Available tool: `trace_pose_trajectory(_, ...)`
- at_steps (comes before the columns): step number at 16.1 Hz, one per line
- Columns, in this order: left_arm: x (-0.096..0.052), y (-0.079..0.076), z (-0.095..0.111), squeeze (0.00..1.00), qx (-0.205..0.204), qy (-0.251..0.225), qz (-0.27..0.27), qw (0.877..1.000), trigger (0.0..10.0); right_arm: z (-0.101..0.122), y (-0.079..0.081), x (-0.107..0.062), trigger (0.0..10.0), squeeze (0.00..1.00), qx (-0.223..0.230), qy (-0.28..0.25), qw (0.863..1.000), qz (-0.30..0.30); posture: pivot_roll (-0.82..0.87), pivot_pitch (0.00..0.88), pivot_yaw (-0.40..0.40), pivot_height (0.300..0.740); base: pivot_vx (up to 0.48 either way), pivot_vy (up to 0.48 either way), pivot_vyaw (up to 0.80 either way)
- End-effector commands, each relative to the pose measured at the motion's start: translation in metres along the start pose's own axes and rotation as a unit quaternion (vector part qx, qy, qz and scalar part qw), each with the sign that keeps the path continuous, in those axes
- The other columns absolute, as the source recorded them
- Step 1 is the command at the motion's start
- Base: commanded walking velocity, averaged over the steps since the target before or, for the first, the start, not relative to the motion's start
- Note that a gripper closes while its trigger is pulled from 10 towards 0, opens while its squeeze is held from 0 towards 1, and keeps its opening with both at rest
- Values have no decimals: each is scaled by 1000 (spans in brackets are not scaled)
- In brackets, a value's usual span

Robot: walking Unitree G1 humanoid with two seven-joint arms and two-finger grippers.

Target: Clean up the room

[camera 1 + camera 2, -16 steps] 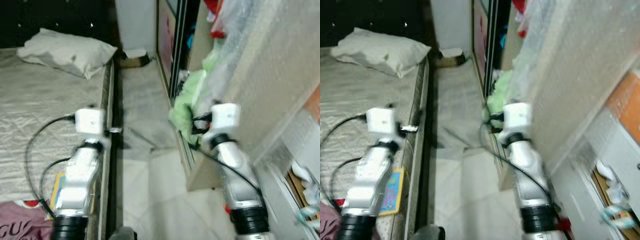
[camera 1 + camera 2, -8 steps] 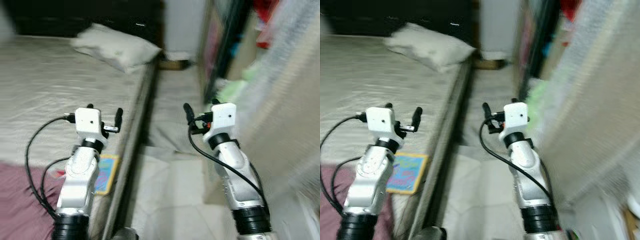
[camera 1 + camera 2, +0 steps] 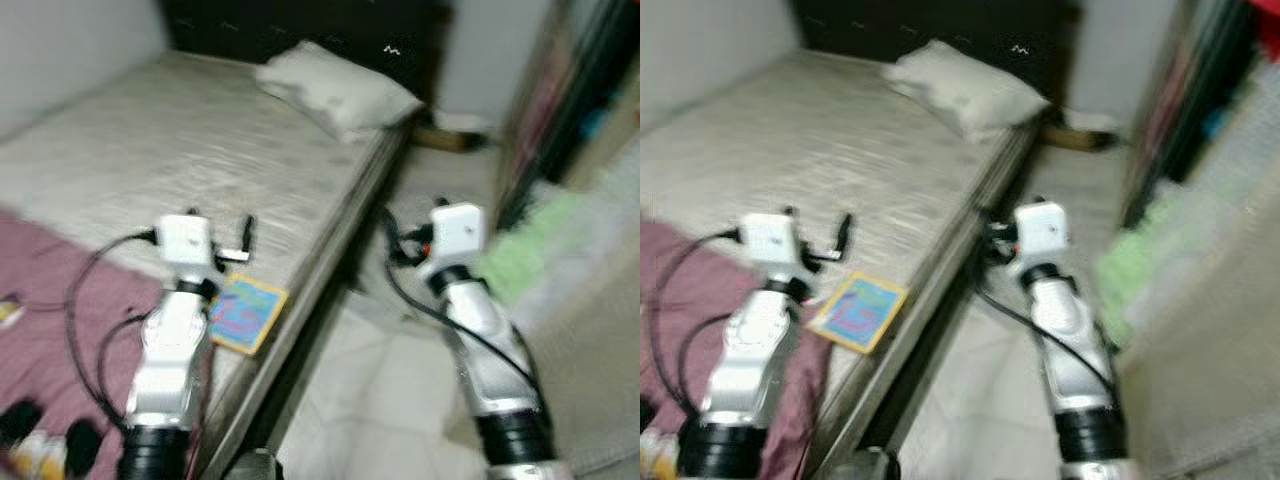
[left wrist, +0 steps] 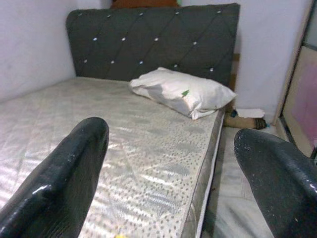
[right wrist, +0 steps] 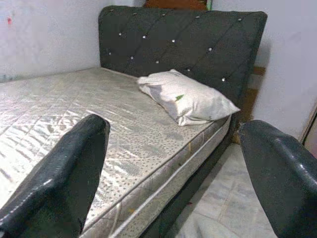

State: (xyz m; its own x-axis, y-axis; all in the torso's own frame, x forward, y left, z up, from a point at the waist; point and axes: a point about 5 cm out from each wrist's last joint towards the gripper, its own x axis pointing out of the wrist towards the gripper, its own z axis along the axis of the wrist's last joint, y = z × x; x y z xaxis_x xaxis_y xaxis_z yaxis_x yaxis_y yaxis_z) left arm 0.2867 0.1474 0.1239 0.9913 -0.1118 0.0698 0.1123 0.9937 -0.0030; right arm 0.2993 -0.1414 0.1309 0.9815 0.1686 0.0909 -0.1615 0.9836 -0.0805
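A bed with a silvery mattress (image 3: 190, 150) and a white pillow (image 3: 340, 88) lies ahead on the left. A colourful book (image 3: 245, 312) rests near the mattress edge. A maroon cloth (image 3: 50, 320) is spread over the near left of the bed, with printed figures on it, too blurred to name. My left gripper (image 3: 220, 224) hangs open over the bed just beyond the book, holding nothing. Over the aisle, my right gripper (image 3: 398, 238) is open and empty. Pale green clothes (image 3: 525, 255) lie low on the right.
A dark tufted headboard (image 4: 148, 39) backs the bed. A narrow tiled aisle (image 3: 390, 390) runs between the bed frame and the wardrobe (image 3: 585, 90) on the right. A small box (image 3: 455, 135) sits at the aisle's far end.
The camera has swung left, so the bed now takes up most of the picture and the wardrobe has slid to the right edge. Both arms keep the same raised pose, fingers open.
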Motion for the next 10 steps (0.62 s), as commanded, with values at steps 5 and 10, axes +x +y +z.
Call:
trace_pose_trajectory(5, 1, 11, 0, 0, 5, 5, 17, 1000, 10000, 4, 6, 4, 10000, 0, 5, -10, 1000, 7, -12, 0, -27, 740, 0, 0, 794)
trace_pose_trajectory(10, 2, 11, 0, 0, 3, 6, 19, 1000, 10000, 4, 7, 5, 10000, 0, 6, -11, 1000, 7, -13, 0, -27, 740, 0, 0, 794)
